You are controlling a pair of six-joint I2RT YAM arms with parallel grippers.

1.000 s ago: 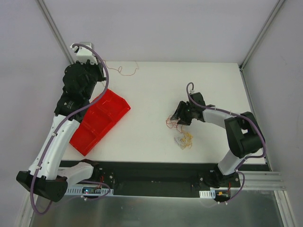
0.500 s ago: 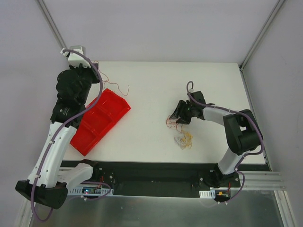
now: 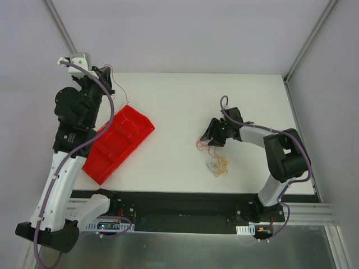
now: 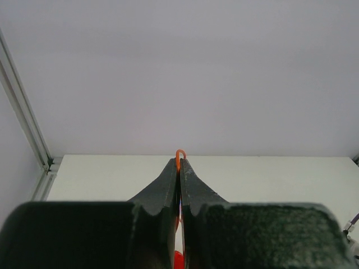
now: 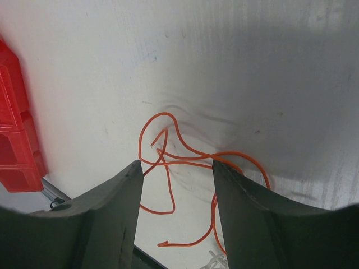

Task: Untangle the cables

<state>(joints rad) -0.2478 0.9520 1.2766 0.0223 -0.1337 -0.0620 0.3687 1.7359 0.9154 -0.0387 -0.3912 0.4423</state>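
My left gripper [image 3: 104, 72] is raised over the table's back left corner. It is shut on a thin orange cable [image 3: 115, 85] that hangs from it. In the left wrist view the cable's loop [image 4: 180, 152] pokes out above the closed fingertips. My right gripper [image 3: 211, 138] is open and low over loopy orange cables [image 3: 203, 145] lying on the table. In the right wrist view these strands [image 5: 166, 114] lie between and beyond the spread fingers [image 5: 127, 178]. A small yellow and whitish clump [image 3: 217, 166] lies just in front of them.
A red divided tray [image 3: 147, 124] sits at an angle on the left of the white table, below the left arm; its edge shows in the right wrist view [image 5: 17, 145]. Grey walls and frame posts enclose the table.
My left arm has risen and swung back to the left, drawing the orange cable over the red tray. The right arm has barely moved.
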